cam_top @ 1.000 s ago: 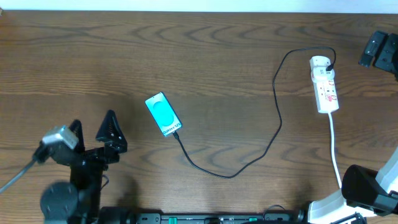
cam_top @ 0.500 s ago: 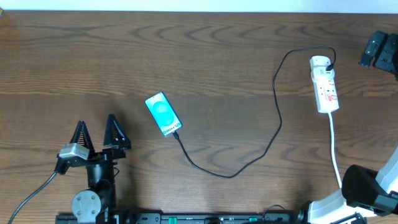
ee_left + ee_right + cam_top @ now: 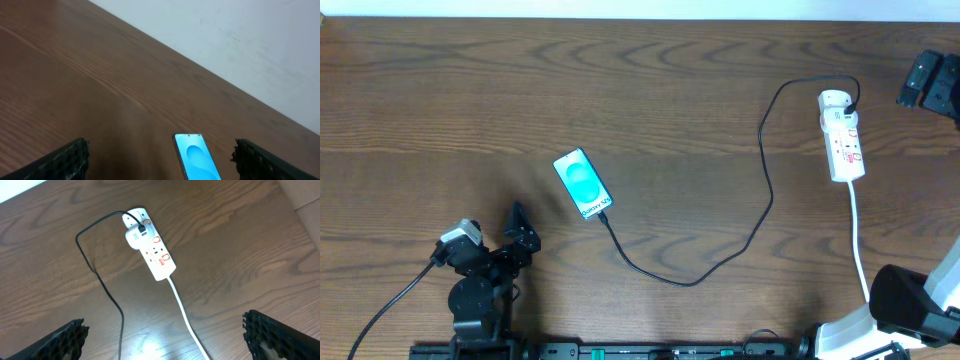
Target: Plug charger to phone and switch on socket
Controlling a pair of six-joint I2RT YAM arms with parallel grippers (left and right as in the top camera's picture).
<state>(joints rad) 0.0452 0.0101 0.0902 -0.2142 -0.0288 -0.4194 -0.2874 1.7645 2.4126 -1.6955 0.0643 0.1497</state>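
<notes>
Wide and empty, the left fingers could nudge the phone lying ahead between them and tug the charger at the socket, which lies ahead of the equally wide right fingers.

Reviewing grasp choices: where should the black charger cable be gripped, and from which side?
Grip the charger cable just behind its tip at the phone's near end, coming straight down with jaws across it. It is thin and lies flat on the table, and a hold farther back would likely not steer the tip.
</notes>
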